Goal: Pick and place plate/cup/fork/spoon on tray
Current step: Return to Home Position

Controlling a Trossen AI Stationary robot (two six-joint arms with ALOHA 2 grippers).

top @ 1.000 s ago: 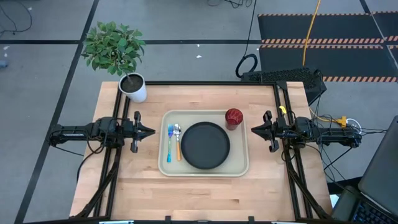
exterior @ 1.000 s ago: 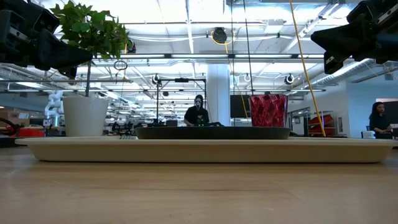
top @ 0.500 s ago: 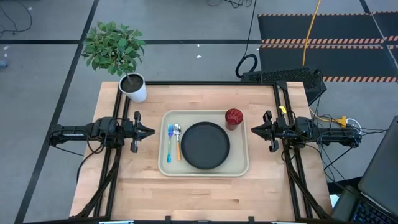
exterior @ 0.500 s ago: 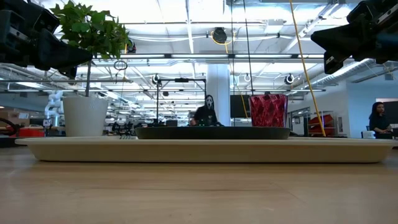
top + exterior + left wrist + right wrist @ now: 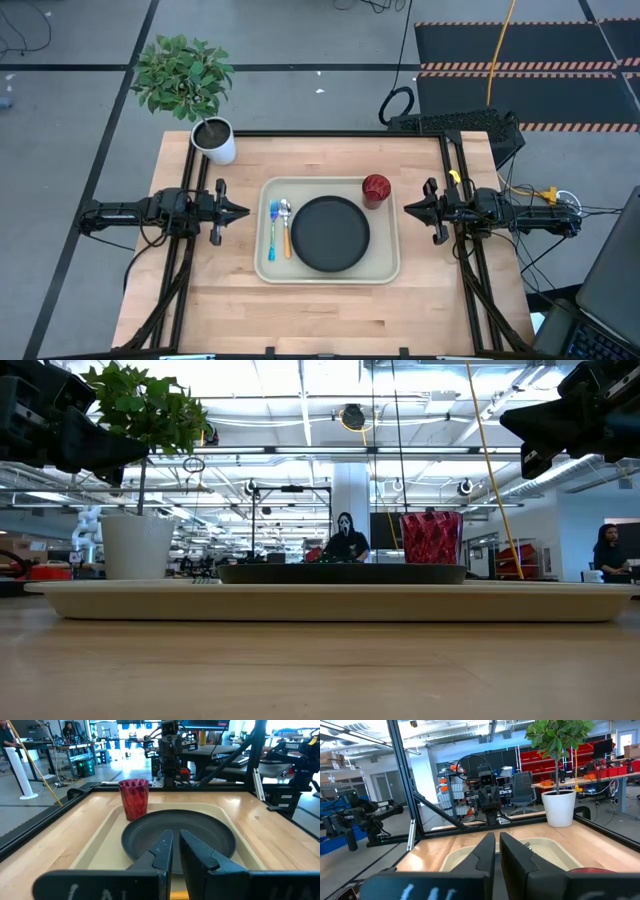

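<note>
The cream tray [image 5: 386, 268] lies at the table's middle. On it rest the black plate [image 5: 330, 233], the red cup [image 5: 376, 188] at the tray's far right corner, the blue-handled fork [image 5: 272, 232] and the orange-handled spoon [image 5: 287, 230] side by side at its left. My left gripper [image 5: 243, 211] hovers left of the tray, shut and empty; in the left wrist view [image 5: 176, 844] it points at the plate [image 5: 200, 832] and cup [image 5: 134, 798]. My right gripper [image 5: 408, 209] hovers right of the tray, shut and empty, and shows in the right wrist view [image 5: 497, 846].
A white pot with a green plant [image 5: 216, 140] stands at the table's far left corner. Bare wood lies near the front edge [image 5: 330, 320]. In the low view a person [image 5: 345, 540] shows in the room behind the table.
Both arms and all things on the tray have kept still. Only the person in the room behind the table has moved a little toward the right in the low view.
</note>
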